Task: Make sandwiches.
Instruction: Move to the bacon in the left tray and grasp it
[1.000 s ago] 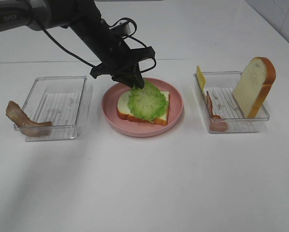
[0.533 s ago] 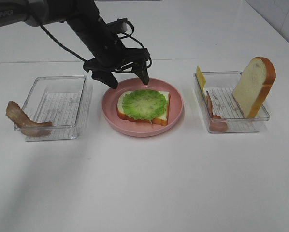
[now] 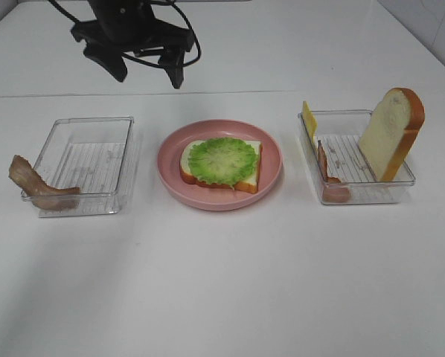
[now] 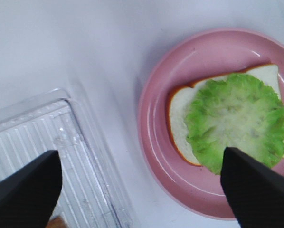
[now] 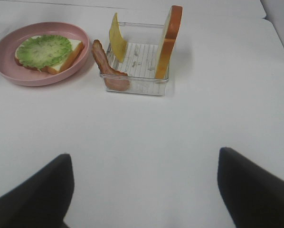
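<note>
high view: your left gripper point(image 3: 149, 74) hangs spread and empty above the tabletop point(image 3: 222, 282), behind the pink plate point(image 3: 170, 160). the sandwich point(image 3: 221, 162), one bread slice under lettuce, lies on that plate. only this view shows the whole bacon strip point(image 3: 33, 184) draped over the left tray point(image 3: 85, 120). only the right wrist view shows your right gripper point(image 5: 144, 190), spread and empty, well apart from the right tray point(image 5: 135, 86).
</note>
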